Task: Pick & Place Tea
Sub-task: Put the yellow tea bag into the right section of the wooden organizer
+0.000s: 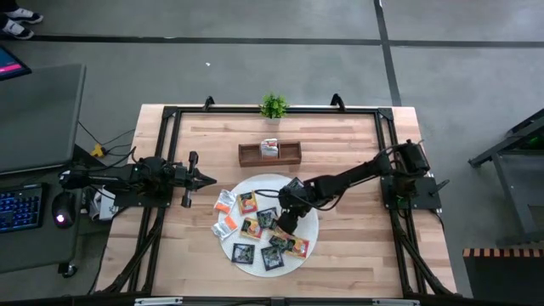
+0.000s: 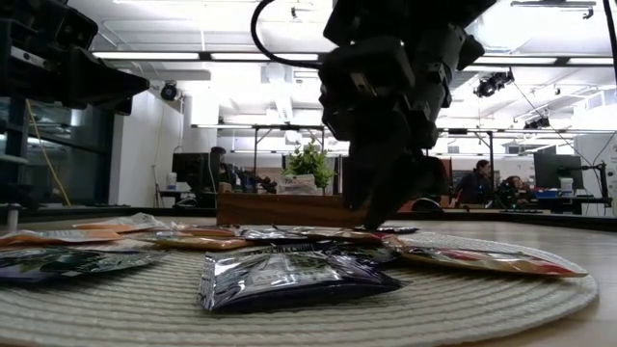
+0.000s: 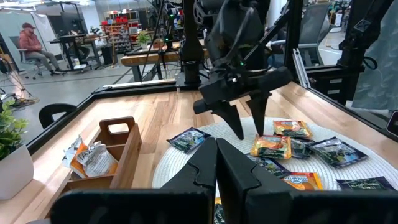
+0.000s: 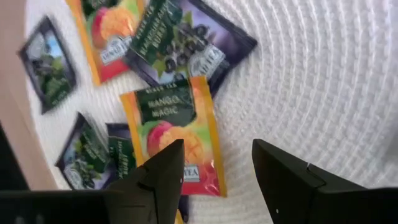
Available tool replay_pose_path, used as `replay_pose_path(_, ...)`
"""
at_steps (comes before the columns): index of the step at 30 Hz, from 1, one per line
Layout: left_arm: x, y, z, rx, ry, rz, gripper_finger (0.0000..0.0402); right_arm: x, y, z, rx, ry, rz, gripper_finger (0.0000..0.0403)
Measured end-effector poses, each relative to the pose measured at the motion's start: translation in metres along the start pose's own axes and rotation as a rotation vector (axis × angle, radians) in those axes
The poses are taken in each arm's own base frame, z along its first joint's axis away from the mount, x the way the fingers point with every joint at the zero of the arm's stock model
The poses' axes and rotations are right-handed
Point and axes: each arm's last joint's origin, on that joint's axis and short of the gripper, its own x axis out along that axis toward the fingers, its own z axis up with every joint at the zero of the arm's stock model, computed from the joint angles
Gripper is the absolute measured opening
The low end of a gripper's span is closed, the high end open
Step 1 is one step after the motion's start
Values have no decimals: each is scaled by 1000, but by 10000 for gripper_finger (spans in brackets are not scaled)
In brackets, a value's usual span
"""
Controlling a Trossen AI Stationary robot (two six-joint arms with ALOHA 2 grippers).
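Butcher-block table [image 1: 357, 246], round white mat [image 1: 310, 223] in middle. Right gripper [image 1: 287, 223] down over mat, fingers spread, nothing held, orange mango sachet [image 4: 176, 132] just under it. Left gripper [image 1: 204, 178] parked beside mat, fingers pinched together. Tea sachets [image 1: 255, 228] scattered on mat, a few in wooden tray [image 1: 248, 155].

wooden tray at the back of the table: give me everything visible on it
The wooden tray is a brown, low, oblong box with three compartments, lying flat near the table's far edge, just in front of the small potted plant. An end wall has a handle cutout. The middle compartment holds white-and-orange tea sachets; the two outer ones look empty. It sits apart from the round white mat, and neither gripper touches it.
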Motion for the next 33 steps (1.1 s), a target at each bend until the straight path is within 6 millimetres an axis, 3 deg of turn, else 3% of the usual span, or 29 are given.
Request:
replay_pose_path(9, 0, 0, 0, 0, 0, 0, 1, 1, 0, 0, -1, 10, 11, 185)
replay_pose_path(17, 0, 0, 0, 0, 0, 0, 1, 15, 1, -1, -10, 41, 69, 185)
replay_pose_path(33, 0, 0, 0, 0, 0, 0, 1, 15, 6, 1, -20, 46, 138, 185)
